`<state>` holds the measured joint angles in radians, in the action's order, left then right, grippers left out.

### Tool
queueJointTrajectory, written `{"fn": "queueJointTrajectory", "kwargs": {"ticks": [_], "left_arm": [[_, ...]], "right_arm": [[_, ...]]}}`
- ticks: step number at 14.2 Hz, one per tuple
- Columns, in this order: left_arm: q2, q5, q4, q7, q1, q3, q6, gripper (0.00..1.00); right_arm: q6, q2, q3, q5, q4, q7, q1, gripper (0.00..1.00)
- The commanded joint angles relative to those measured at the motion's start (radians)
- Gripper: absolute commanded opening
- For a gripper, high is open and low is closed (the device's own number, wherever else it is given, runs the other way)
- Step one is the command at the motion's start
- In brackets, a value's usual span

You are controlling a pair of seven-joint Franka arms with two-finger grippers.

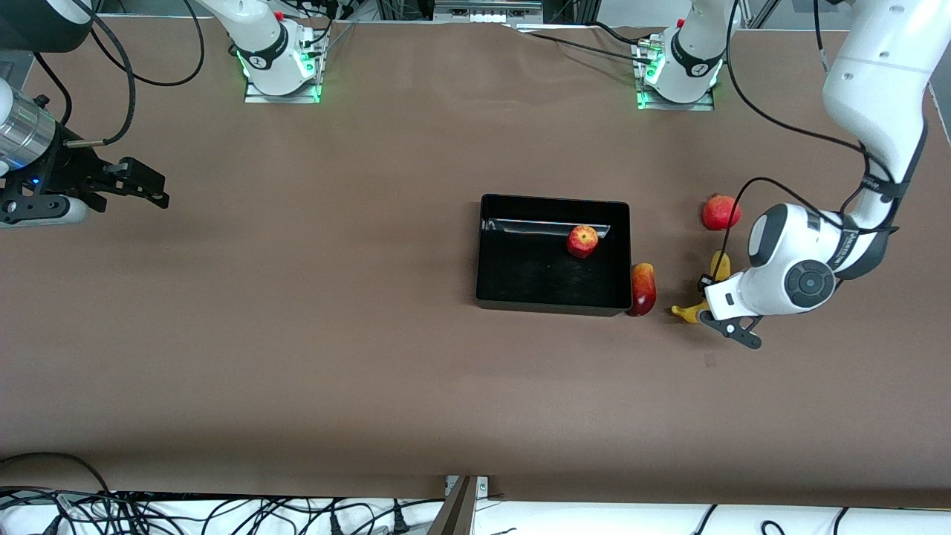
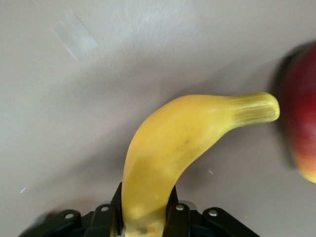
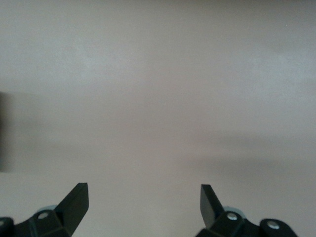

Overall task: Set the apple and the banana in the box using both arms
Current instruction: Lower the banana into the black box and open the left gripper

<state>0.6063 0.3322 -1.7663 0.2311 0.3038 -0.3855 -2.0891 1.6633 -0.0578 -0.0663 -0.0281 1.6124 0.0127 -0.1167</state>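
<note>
The yellow banana (image 1: pixel 689 312) lies toward the left arm's end of the table, beside the box. My left gripper (image 1: pixel 715 305) is shut on its thick middle. In the left wrist view the banana (image 2: pixel 187 133) curves out from between the fingers (image 2: pixel 177 217), which press on both its sides. The small red apple (image 1: pixel 582 241) with yellow streaks sits inside the black box (image 1: pixel 553 199), near its corner farthest from the front camera at the left arm's end. My right gripper (image 1: pixel 152 186) waits open and empty over bare table at the right arm's end, as the right wrist view (image 3: pixel 143 195) also shows.
An elongated red-yellow mango (image 1: pixel 643 289) lies against the box's outer wall, between box and banana; it also shows in the left wrist view (image 2: pixel 303 123). A plain round red fruit (image 1: pixel 721 212) sits farther from the front camera than the banana.
</note>
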Motion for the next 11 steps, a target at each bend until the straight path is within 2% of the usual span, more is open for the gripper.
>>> {"fn": "queueJointTrajectory", "kwargs": {"ticks": [1,3,5,8,11], "left_arm": [[-0.097,-0.012,0.075,-0.119,-0.005,-0.084,0.205,0.00],[-0.094,-0.050,0.175,-0.269,-0.009,-0.174,0.346,0.00],[-0.085,-0.106,0.188,-0.494,-0.046,-0.234,0.365,0.00],[-0.034,-0.128,0.203,-0.844,-0.204,-0.236,0.316,0.00],[0.035,-0.125,0.206,-1.102,-0.320,-0.236,0.163,0.00]], "right_arm": [[0.000,0.003,0.010,0.007,-0.008,0.010,0.012,1.00],[0.000,0.003,0.010,0.007,-0.008,0.010,0.012,1.00],[0.000,0.003,0.010,0.007,-0.008,0.010,0.014,1.00],[0.000,0.003,0.010,0.007,-0.008,0.010,0.014,1.00],[0.000,0.003,0.010,0.007,-0.008,0.010,0.014,1.00]]}}
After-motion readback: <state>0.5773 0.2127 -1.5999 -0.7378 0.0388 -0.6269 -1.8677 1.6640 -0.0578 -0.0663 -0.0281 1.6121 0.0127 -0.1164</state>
